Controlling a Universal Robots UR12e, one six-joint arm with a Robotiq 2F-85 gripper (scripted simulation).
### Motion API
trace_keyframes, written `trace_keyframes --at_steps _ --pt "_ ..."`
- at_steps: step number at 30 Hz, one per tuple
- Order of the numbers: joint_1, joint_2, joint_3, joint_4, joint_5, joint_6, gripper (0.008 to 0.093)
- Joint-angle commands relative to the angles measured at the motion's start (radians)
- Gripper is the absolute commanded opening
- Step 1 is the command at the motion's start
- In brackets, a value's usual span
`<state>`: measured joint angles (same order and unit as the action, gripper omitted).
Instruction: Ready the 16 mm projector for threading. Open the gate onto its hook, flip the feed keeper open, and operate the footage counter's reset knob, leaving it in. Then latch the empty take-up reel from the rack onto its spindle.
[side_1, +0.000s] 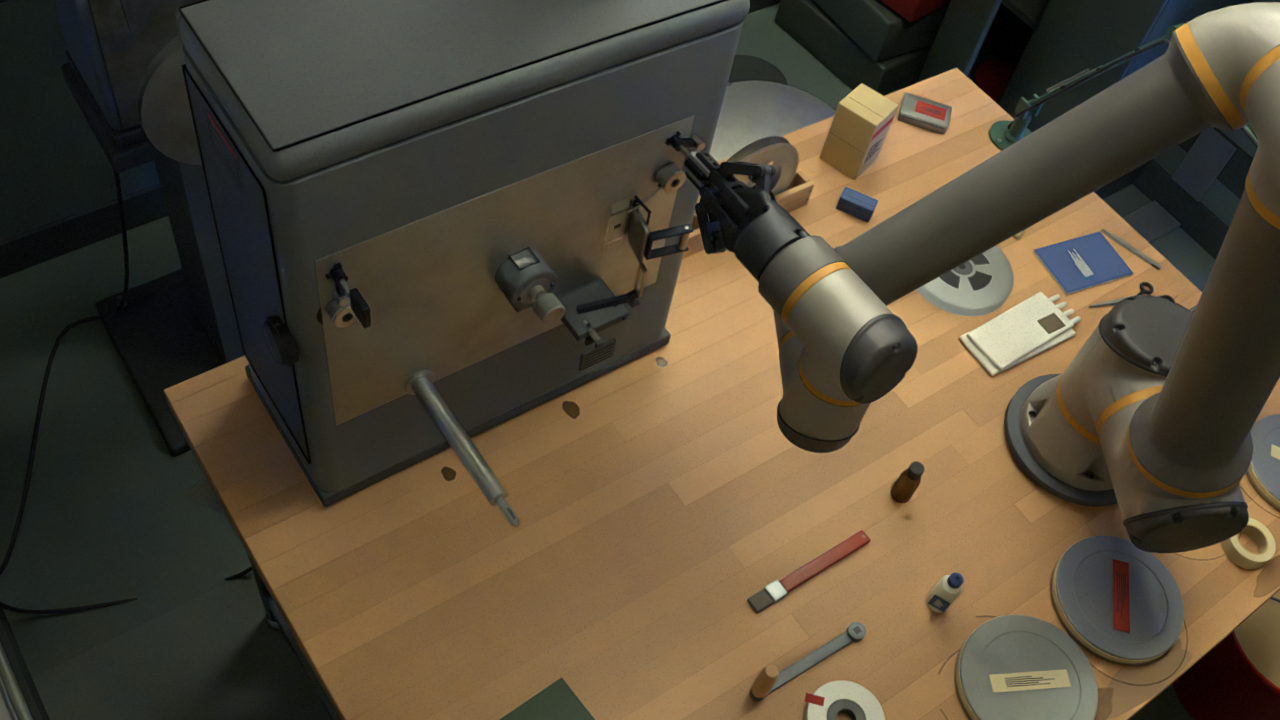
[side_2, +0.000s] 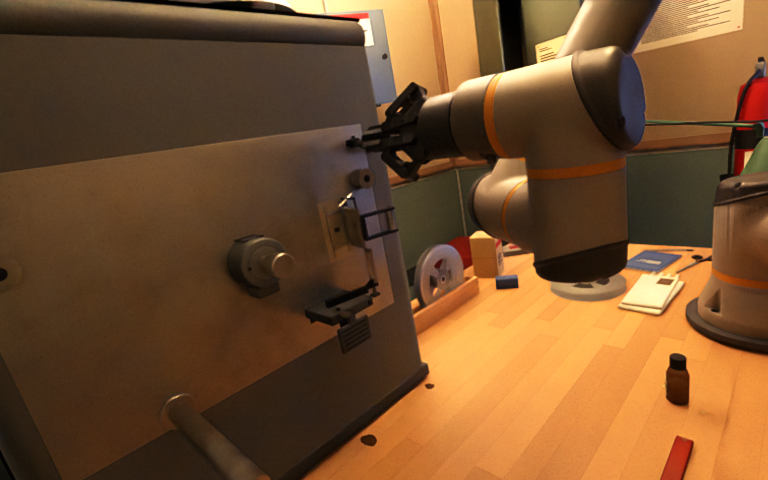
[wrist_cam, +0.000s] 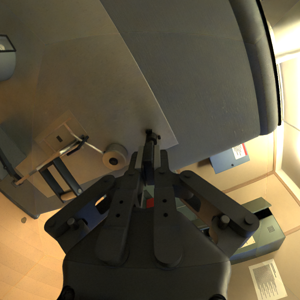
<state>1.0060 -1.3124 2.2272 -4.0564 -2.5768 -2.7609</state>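
The grey projector (side_1: 448, 206) stands on the left of the bench. Its feed keeper (wrist_cam: 150, 145) is a small dark lever at the upper right corner of the face plate. I hold that keeper in my closed gripper (side_1: 694, 161) (side_2: 368, 141) (wrist_cam: 148, 162). Below it sit a small roller (wrist_cam: 114, 160) and the gate (side_1: 640, 237) (side_2: 354, 226), swung out from the plate. The counter's reset knob (side_1: 537, 291) (side_2: 266, 263) sticks out mid-plate. The take-up spindle (side_1: 461, 443) juts from the lower left. The empty reel (side_2: 439, 271) stands in a wooden rack by the projector's right side.
My arm (side_1: 985, 206) spans the bench from its base (side_1: 1101, 421) on the right. Film cans (side_1: 1114, 595), a brown bottle (side_1: 907, 481), a red-handled brush (side_1: 810, 569), a flat reel (side_1: 967, 278), a notepad (side_1: 1020, 331) and a box (side_1: 859, 130) lie around.
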Motion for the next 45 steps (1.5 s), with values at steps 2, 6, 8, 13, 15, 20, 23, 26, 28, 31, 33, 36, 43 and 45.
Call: trace_keyframes --at_steps 2,6,8,13,15,20,23,26,28,31,33,36,43,45 --pt "0.0 0.0 -0.001 0.0 0.0 0.0 0.017" --pt "0.0 0.0 -0.001 0.0 0.0 0.0 0.025" --pt "0.0 0.0 -0.001 0.0 0.0 0.0 0.029" --pt "0.0 0.0 -0.001 0.0 0.0 0.0 0.039" --pt "0.0 0.0 -0.001 0.0 0.0 0.0 0.043" --pt "0.0 0.0 -0.001 0.0 0.0 0.0 0.048" --pt "0.0 0.0 -0.001 0.0 0.0 0.0 0.048" --pt "0.0 0.0 -0.001 0.0 0.0 0.0 0.048" --pt "0.0 0.0 -0.001 0.0 0.0 0.0 0.048" --pt "0.0 0.0 -0.001 0.0 0.0 0.0 0.048" --pt "0.0 0.0 -0.001 0.0 0.0 0.0 0.048" --pt "0.0 0.0 -0.001 0.0 0.0 0.0 0.048" --pt "0.001 -0.001 0.0 0.0 -0.001 0.0 0.048" --pt "0.002 -0.001 0.0 0.0 -0.002 0.0 0.048"
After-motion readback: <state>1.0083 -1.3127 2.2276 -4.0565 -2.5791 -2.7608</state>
